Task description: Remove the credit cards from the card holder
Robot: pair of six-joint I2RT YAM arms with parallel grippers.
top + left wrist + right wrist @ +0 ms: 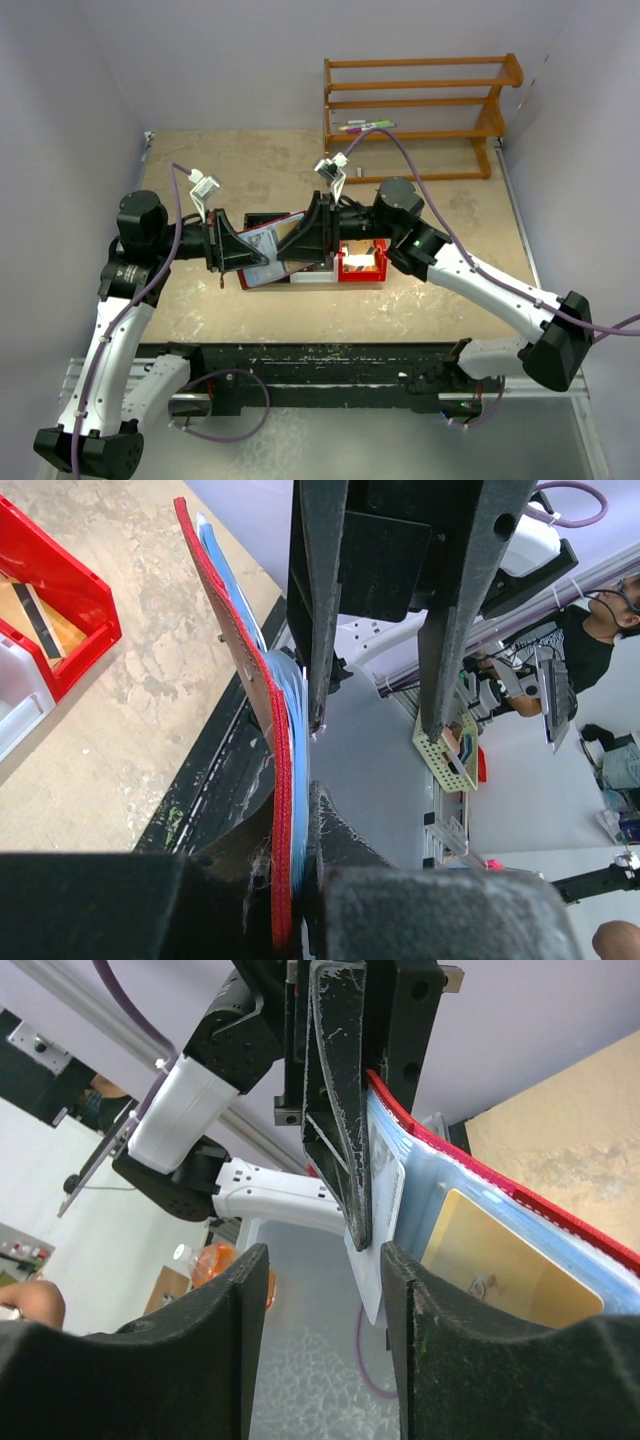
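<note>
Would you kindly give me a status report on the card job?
Left claw shut on holder. Right claw open, straddling a pale card poking out. Gold card tucked inside. Nothing in the way.

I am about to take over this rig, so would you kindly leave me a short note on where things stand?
Left pincer: shut on the card holder, presenting its sleeves to the other arm.
Right pincer: open, its fingers on either side of a pale card that sticks out of a sleeve; no grip yet.
Cards: a gold card sits in its sleeve; a tan card lies in the red bin.
Done: one card appears to be out.
Left: close on the pale card and pull it out, then the gold card. Whether more are tucked in cannot be seen.
</note>
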